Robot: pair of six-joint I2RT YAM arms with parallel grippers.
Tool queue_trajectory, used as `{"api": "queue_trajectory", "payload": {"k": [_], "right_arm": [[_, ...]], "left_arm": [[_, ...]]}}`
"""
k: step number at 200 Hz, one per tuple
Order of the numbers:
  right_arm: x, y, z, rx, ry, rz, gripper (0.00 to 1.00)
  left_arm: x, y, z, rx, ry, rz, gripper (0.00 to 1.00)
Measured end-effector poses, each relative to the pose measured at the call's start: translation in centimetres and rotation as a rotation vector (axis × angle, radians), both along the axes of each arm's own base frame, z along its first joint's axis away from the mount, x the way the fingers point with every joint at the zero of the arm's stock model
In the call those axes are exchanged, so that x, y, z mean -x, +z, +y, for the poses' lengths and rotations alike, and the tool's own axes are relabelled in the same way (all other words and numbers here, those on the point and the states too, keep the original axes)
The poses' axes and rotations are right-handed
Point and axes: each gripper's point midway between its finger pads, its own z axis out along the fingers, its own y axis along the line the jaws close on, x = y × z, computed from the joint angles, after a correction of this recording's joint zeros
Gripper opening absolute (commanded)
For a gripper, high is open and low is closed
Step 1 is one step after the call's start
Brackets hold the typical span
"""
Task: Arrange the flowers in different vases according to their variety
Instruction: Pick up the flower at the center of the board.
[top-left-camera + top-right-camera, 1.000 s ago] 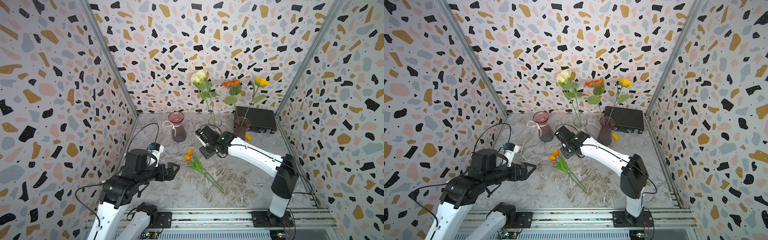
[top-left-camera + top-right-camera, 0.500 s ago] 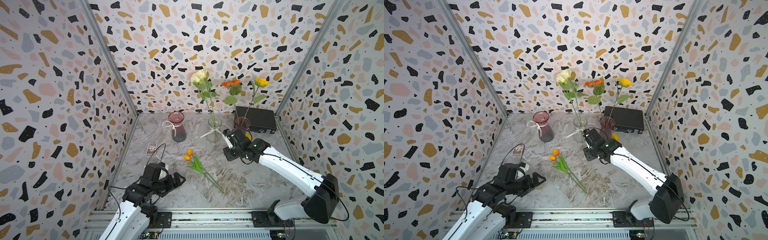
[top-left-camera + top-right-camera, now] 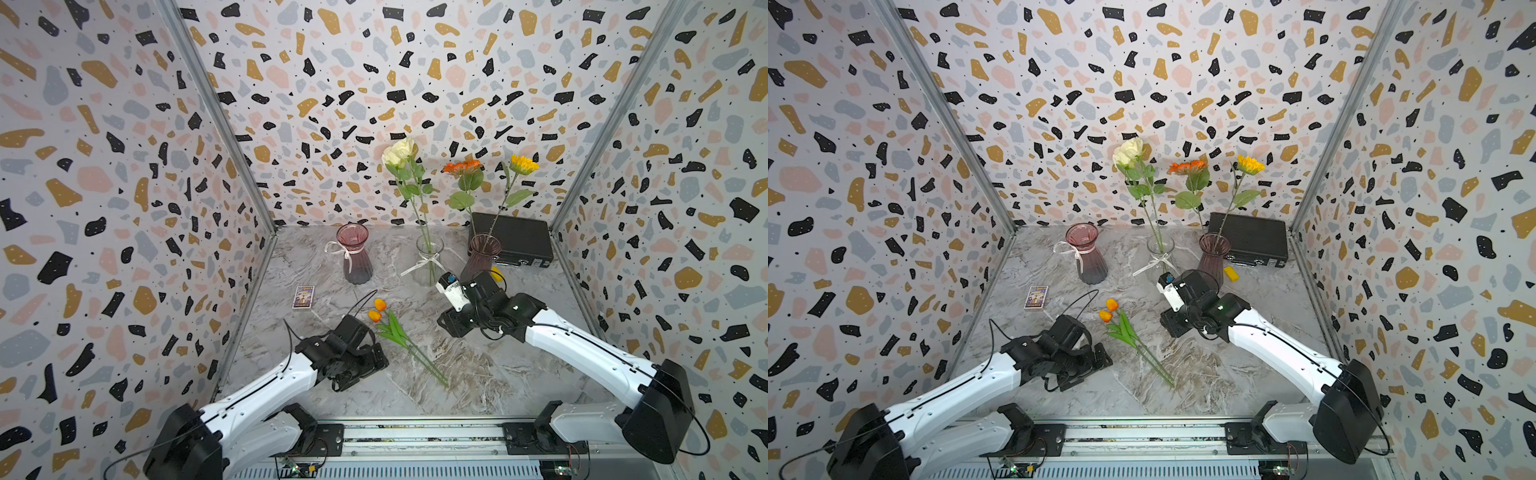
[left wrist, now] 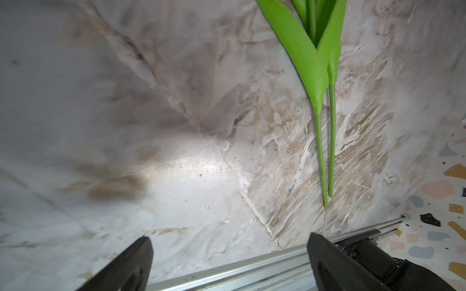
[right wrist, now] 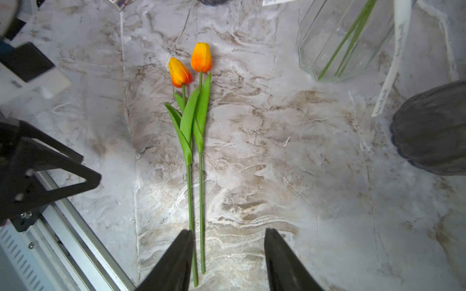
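1. Sorted so far, in both top views: the cream roses (image 3: 398,151) stand in the clear vase (image 3: 430,259). The orange daisy (image 3: 461,167) and the yellow daisy (image 3: 523,164) share the purple-brown vase (image 3: 482,253). The pink vase (image 3: 355,257) holds nothing.
2. Task's thing: the two orange tulips (image 3: 397,334) lie flat on the desk (image 3: 478,374), side by side. They lie between the two arms, blooms toward the pink vase, stem ends toward the front rail.
3. Left fingers (image 4: 131,264): spread wide, nothing between them. They sit low over bare desk just beside the tulips. The left wrist view shows the lower stems off to one side of the gap.
4. Right fingers (image 5: 176,259): parted and empty, above the desk in front of the clear and purple-brown vases. The right wrist view looks along the stems, with the stem ends close by one finger. The top views put the fingers beside the flowers, not around them.
5. Judgement: the step in hand is the last variety, picking up the tulips for the pink vase. No grasp has been made yet.
6. Next move calls for lowering one pair of fingers astride the thin stems and closing near the desk surface. The stems lie close together, so both may come up together. The stems would then need tilting upright and feeding end-first into the flared rim without tipping the vase.
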Motion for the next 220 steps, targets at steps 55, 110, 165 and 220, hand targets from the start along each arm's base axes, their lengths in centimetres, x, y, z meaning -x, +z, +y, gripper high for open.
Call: {"api": "queue_trajectory", "payload": {"k": [55, 110, 165, 220], "right_arm": [[-0.1, 0.4, -0.5, 0.017, 0.002, -0.039, 0.44], [0.6, -3.0, 0.5, 0.058, 0.043, 0.092, 0.39], [1.8, -10.5, 4.7, 0.29, 0.155, 0.262, 0.38], [2.0, -12.3, 6.4, 0.357, 0.185, 0.273, 0.38]], "left_arm": [[-1.6, -1.3, -0.4, -0.06, 0.144, -0.028, 1.0], [-3.9, 0.9, 1.0, -0.092, 0.288, -0.138, 1.0], [-4.4, 2.9, 2.3, -0.09, 0.331, -0.22, 1.0], [-4.2, 3.6, 2.9, -0.097, 0.288, -0.276, 1.0]]}}
